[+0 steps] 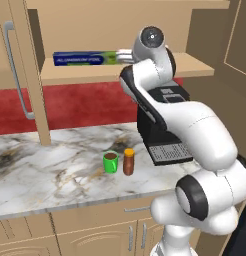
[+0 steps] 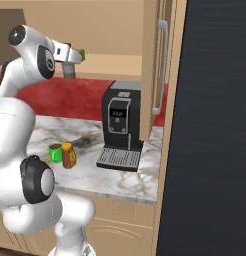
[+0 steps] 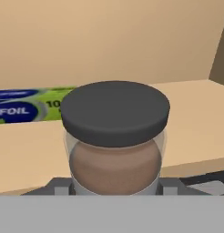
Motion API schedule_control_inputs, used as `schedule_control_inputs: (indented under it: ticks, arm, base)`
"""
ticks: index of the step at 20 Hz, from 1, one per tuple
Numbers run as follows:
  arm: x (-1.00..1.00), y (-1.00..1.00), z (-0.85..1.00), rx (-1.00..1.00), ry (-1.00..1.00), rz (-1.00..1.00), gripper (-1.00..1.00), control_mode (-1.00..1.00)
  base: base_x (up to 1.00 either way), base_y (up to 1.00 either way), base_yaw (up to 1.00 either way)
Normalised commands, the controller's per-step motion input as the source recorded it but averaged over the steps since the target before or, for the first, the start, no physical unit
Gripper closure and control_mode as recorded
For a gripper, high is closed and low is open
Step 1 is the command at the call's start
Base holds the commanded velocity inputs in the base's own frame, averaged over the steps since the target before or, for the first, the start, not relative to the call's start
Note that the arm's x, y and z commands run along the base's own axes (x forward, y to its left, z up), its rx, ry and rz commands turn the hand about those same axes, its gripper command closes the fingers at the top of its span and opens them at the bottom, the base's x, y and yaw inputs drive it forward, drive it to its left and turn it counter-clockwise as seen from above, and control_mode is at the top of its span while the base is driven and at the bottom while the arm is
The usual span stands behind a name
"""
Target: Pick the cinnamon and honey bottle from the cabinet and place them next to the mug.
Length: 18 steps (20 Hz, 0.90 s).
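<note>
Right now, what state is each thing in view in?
Cinnamon jar: lid on, upright, clamped in the gripper at the cabinet shelf.
Honey bottle: capped, upright on the counter beside the mug.
Mug: upright.
Cabinet door: open.
Foil box: lying on the shelf.

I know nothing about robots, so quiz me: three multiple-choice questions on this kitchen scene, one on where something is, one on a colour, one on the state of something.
1. Where is the honey bottle?
A. on the cabinet shelf
B. on the counter beside the mug
C. on top of the coffee machine

2. What colour is the mug?
A. green
B. red
C. white

3. What is the gripper doing?
A. hanging open over the counter
B. shut on the cinnamon
C. shut on the foil box

Answers: 1 B, it stands right next to the mug on the marble. 2 A, bright green. 3 B, the hand view shows the dark-lidded jar between the fingers, by the shelf.
</note>
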Motion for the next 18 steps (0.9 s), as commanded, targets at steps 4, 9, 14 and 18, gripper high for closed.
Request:
schedule_control_inputs:
  ticks: [4,9,14,18]
  arm:
    - [-0.51,0.48,-0.26,0.00,0.00,-0.18,1.00,-1.00]
    - [-0.34,0.33,-0.41,0.00,0.02,-0.14,1.00,-1.00]
    - [-0.27,0.37,-0.34,0.00,0.00,-0.13,1.00,-1.00]
    - [-0.22,0.33,-0.33,0.00,0.00,-0.04,1.00,-1.00]
  base:
    - [0.00,0.00,0.00]
    - [0.00,0.00,0.00]
    - [0.00,0.00,0.00]
    - [0.00,0.00,0.00]
